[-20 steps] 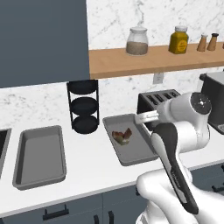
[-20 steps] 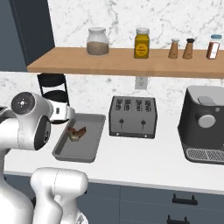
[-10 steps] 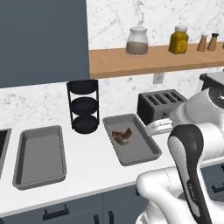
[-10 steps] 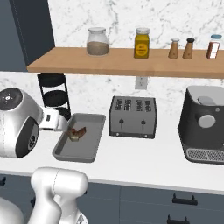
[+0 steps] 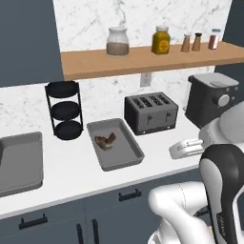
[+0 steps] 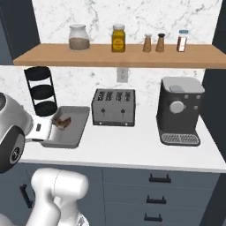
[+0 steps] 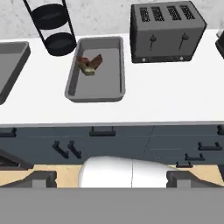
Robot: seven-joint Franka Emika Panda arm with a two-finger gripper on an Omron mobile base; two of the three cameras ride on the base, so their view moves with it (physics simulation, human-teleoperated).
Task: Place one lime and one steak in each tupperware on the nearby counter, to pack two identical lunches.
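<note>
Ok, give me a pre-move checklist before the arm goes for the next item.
1. Steak in the tupperware by the rack: ok, it lies inside the rim.
2. Lime in that tupperware: not ok, none there.
3. Second tupperware filled: not ok, what shows of it is bare; its left end is cut off.
4. Gripper free to pick: ok, the fingers are empty.
5. Next lime or steak located: cannot tell from these views.
6. Counter path past the toaster: ok, nothing lies in front of it.
</note>
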